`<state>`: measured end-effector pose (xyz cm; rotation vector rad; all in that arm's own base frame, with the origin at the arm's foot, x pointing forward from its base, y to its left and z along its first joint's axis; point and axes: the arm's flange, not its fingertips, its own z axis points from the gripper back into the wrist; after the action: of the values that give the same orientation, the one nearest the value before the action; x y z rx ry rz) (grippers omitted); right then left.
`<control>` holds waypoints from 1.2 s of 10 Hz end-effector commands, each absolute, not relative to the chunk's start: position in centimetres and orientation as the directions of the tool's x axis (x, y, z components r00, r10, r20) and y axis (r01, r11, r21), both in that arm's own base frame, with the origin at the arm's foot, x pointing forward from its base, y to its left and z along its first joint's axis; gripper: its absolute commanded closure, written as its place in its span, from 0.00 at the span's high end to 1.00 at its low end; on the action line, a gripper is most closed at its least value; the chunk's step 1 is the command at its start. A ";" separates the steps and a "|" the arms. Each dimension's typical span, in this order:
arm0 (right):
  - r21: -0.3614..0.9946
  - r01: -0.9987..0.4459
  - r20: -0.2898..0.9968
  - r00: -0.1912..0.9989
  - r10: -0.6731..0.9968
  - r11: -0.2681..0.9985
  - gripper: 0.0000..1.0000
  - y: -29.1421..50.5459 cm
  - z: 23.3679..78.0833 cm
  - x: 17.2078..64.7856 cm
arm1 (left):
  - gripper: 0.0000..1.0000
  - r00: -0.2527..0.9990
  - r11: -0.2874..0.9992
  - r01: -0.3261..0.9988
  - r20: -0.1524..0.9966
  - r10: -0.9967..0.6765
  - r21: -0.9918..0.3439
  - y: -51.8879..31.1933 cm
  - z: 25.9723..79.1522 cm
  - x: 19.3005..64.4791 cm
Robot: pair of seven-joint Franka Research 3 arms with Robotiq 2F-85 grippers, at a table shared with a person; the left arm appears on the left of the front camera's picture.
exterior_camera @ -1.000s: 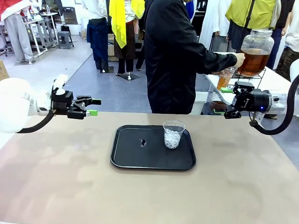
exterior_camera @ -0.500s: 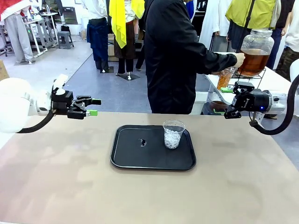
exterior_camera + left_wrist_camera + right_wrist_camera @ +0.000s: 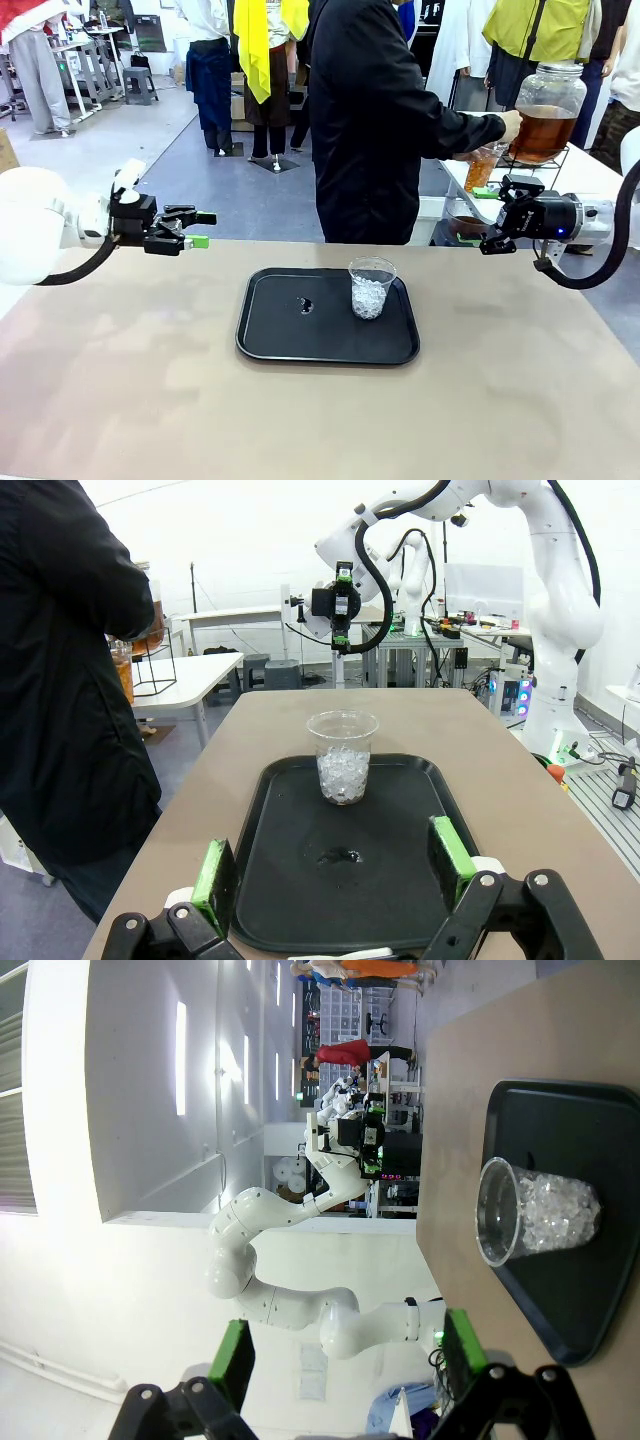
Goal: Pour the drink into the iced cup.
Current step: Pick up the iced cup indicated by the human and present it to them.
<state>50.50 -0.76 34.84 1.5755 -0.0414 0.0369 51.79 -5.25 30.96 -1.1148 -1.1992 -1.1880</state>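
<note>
Front view, clear plastic iced cup (image 3: 371,288), glossy black rounded-rectangle tray (image 3: 270,335)

The left arm (image 3: 35,235) reaches in level by the counter's (image 3: 120,380) far-left corner, and the right arm (image 3: 595,222) by its far-right corner. The left hand (image 3: 200,229) and the right hand (image 3: 488,216) point inward, fingers spread wide, both empty.

Lab – equip. benches (image 3: 470,632), white walls

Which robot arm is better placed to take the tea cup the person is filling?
Right, most likely. The right gripper hangs open close to the cup of drink at the dispenser; the left gripper sits at the table's opposite side.
</note>
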 end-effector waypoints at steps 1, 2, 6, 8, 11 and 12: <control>0.999 -0.053 0.053 0.999 -0.006 -0.002 1.00 -0.6 35.0 50.5 | 1.00 -0.004 0.078 0.997 0.999 -0.053 0.008 -5.5 31.2 51.8; 0.999 -0.053 0.053 0.999 -0.006 -0.002 1.00 -0.6 35.0 50.5 | 1.00 -0.004 0.078 0.997 0.999 -0.053 0.008 -5.5 31.2 51.8; 0.999 -0.053 0.053 0.999 -0.006 -0.002 1.00 -0.6 35.0 50.5 | 1.00 -0.004 0.078 0.997 0.999 -0.053 0.008 -5.5 31.2 51.8; 0.999 -0.053 0.053 0.999 -0.006 -0.002 1.00 -0.6 35.0 50.5 | 1.00 -0.004 0.078 0.997 0.999 -0.053 0.008 -5.5 31.2 51.8; 0.999 -0.053 0.053 0.999 -0.006 -0.002 1.00 -0.6 35.0 50.5 | 1.00 -0.004 0.078 0.997 0.999 -0.053 0.008 -5.5 31.2 51.8; 0.999 -0.053 0.053 0.999 -0.006 -0.002 1.00 -0.6 35.0 50.5 | 1.00 -0.004 0.078 0.997 0.999 -0.053 0.008 -5.5 31.2 51.8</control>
<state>50.50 -0.76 34.84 1.5755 -0.0414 0.0369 51.79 -5.25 30.96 -1.1148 -1.1992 -1.1880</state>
